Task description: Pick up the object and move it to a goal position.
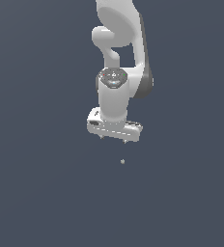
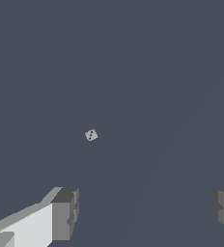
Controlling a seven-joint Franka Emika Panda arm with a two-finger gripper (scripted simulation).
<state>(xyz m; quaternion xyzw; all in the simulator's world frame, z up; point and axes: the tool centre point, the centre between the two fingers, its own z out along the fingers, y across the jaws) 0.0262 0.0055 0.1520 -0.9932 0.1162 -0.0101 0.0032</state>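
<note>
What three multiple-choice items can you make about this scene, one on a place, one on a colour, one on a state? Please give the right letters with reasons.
1. Where is the object relative to the gripper in the exterior view?
A. below it, apart
B. between the fingertips, touching
C. above the arm

2. What colour is the object?
A. bright red
B. greyish-tan
C. dark blue

3. What is the state of the gripper?
A. shut on the object
B. shut on nothing
C. open

Answers:
1 A: the exterior view shows floor between the object and the fingertips.
2 B: the wrist view shows a pale greyish-tan lump.
3 C: the wrist view shows the fingers wide apart, nothing between them.
</note>
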